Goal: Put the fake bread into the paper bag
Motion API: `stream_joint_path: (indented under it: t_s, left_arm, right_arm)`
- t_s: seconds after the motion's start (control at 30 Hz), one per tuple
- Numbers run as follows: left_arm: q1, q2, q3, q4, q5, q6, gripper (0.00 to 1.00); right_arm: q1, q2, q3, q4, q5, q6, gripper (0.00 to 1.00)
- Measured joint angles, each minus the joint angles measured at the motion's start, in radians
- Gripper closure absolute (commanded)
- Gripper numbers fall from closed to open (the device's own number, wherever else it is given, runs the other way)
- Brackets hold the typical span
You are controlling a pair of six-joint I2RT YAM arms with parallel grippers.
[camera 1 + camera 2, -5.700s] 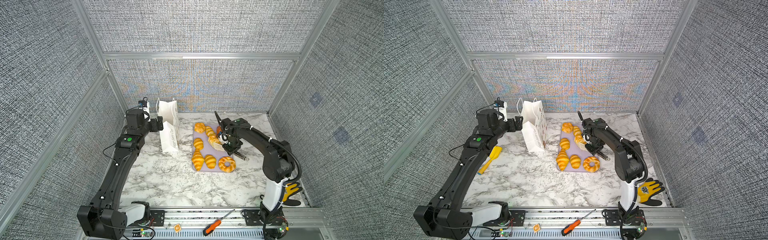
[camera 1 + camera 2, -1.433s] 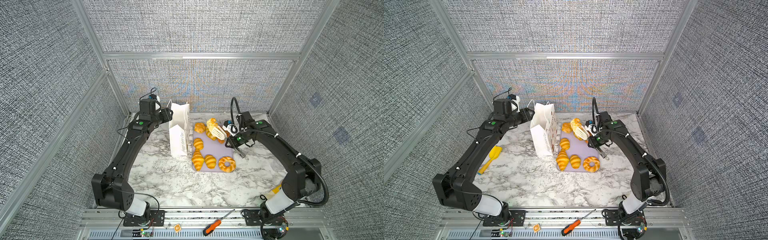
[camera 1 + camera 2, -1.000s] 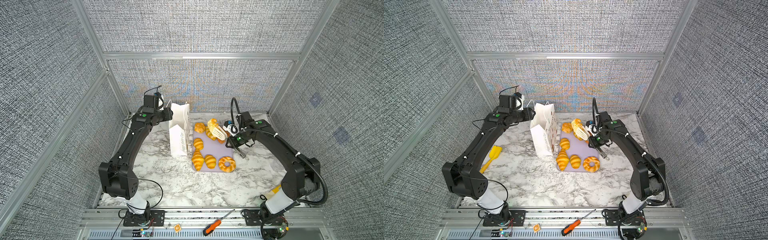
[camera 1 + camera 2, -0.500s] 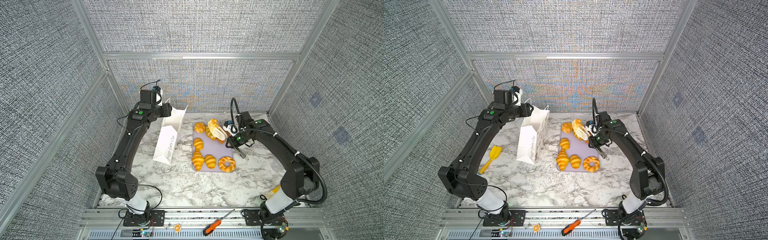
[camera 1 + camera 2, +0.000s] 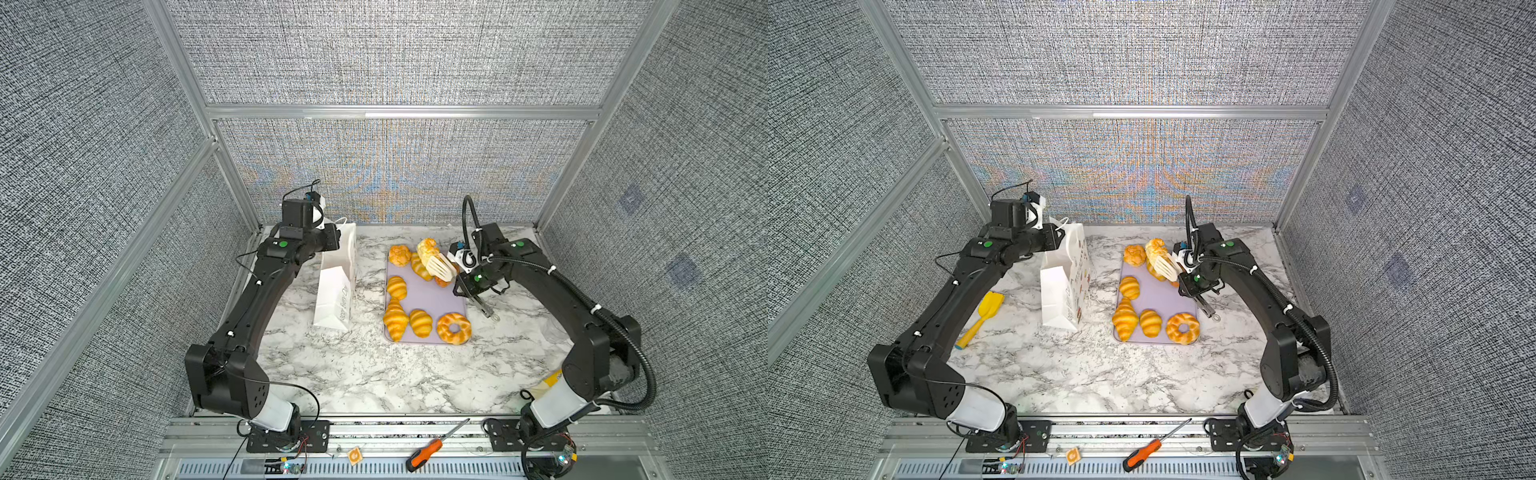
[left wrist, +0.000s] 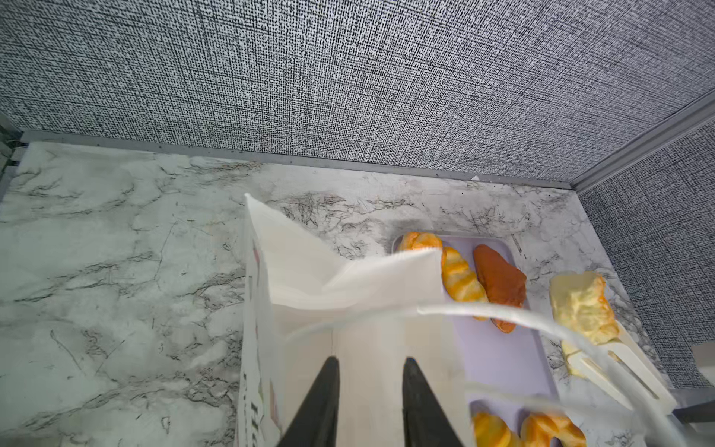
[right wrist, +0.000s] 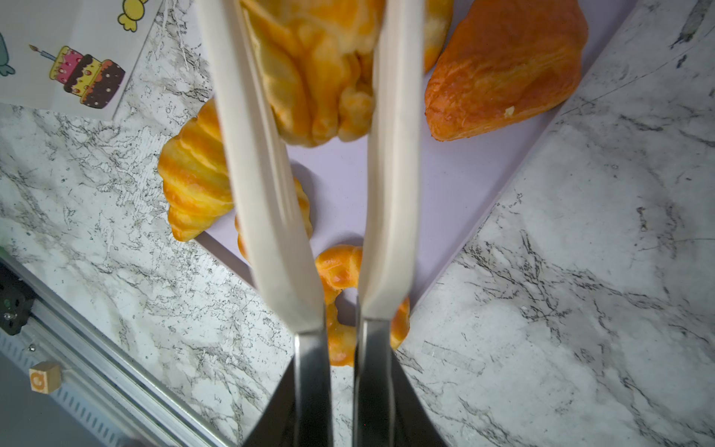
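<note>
Right gripper (image 5: pixel 462 284), clamped on the tongs (image 5: pixel 441 266), is being used to pinch a puff pastry (image 5: pixel 428 248) over the lilac tray (image 5: pixel 436 301), centre frame. Left gripper's (image 6: pixel 369 363) grip at the paper bag (image 5: pixel 336 286) rim, centre-left, cannot be told; a wide mouth is being called for.

Top pair: high over table (image 5: pixel 374 374), at its 6 o'clock edge, tilted down toward 12 o'clock; both top views share the whole scene.
Left wrist: close above paper bag (image 6: pixel 348 278) mouth, facing back wall (image 6: pixel 348 77).
Right wrist: close, sighting along tongs (image 7: pixel 255 174) onto lilac tray (image 7: pixel 464 174).
Wrist overlap: lilac tray, dark croissant (image 6: pixel 499 282).
</note>
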Motion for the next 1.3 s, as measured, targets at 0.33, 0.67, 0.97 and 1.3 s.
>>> stream_joint_path:
  t_s: [0.33, 0.67, 0.97, 1.3]
  left_arm:
    - [0.005, -0.124, -0.126, 0.051, -0.055, -0.103, 0.52]
    - [0.005, -0.164, -0.197, 0.089, -0.056, -0.153, 0.25]
    - [0.005, -0.244, -0.213, 0.102, -0.105, -0.152, 0.11]
    - [0.005, -0.226, -0.249, 0.084, -0.107, -0.143, 0.14]
  right_arm:
    - [0.0, 0.0, 0.0, 0.0, -0.001, 0.0, 0.72]
    - [0.001, -0.018, -0.016, 0.003, -0.001, -0.002, 0.72]
    - [0.001, -0.018, -0.019, 0.008, -0.001, -0.002, 0.72]
    - [0.001, -0.018, -0.021, 0.012, 0.0, -0.005, 0.72]
